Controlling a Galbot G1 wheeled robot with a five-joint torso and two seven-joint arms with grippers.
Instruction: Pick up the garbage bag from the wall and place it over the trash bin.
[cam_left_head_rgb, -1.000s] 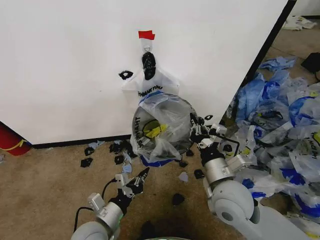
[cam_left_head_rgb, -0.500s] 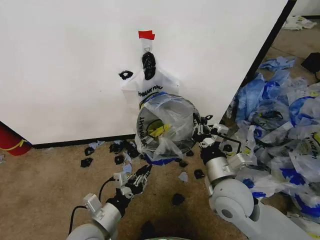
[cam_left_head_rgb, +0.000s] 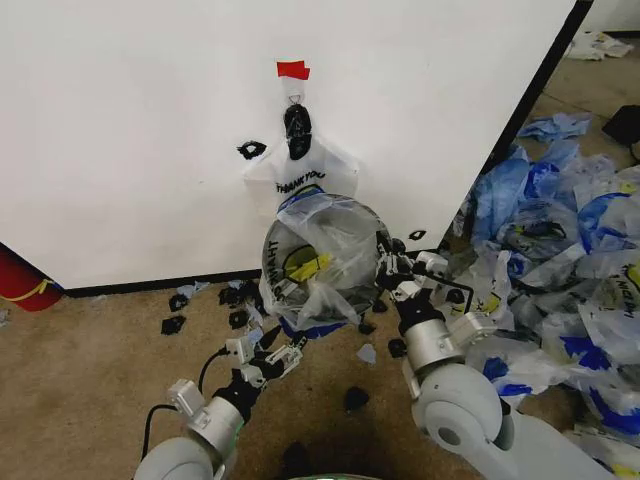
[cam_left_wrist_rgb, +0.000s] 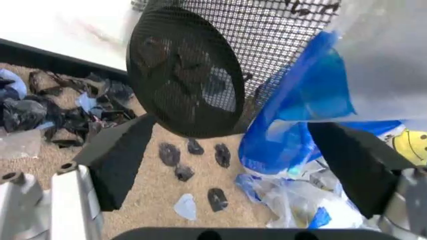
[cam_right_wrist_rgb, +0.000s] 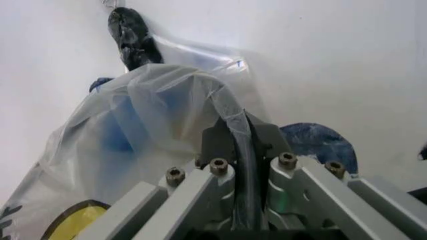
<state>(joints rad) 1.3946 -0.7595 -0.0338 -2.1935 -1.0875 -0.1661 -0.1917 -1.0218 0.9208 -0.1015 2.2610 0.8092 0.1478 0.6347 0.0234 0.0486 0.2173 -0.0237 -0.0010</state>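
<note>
My right gripper has its jaws pinched tight on the garbage bag's rim, film bunched between them, holding bag and trash bin up against the wall. My left gripper waits just below, jaws spread wide and empty. The bag seems draped over the mesh bin.

Pale grey rounded arms, black cable at left wrist, black-fingered gripper, hex-head screws
</note>
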